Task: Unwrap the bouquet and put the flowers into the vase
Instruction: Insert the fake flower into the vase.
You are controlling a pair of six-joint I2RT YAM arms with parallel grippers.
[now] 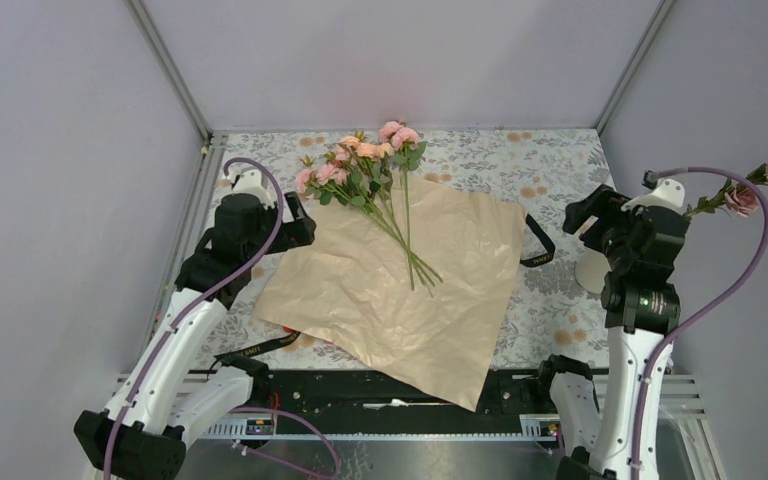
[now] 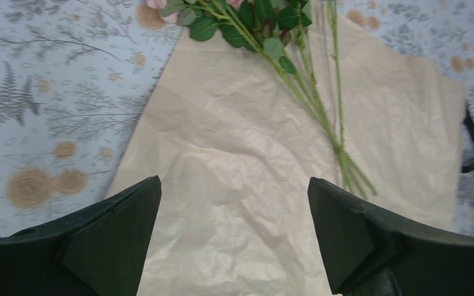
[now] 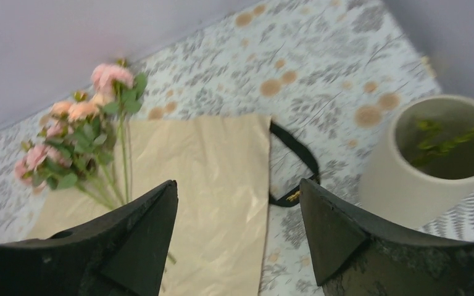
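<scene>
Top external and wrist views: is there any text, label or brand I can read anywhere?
Ribbon strip by the near-left corner of the paper: gold lettering, too small to read.
Ribbon loop at the paper's right edge: a gold mark, blurred, unreadable.
Nothing else shows any text.

paper: tan, crinkled, matt | vase: cream, smooth, matt | tablecloth: printed cloth | ribbon: black fabric
</scene>
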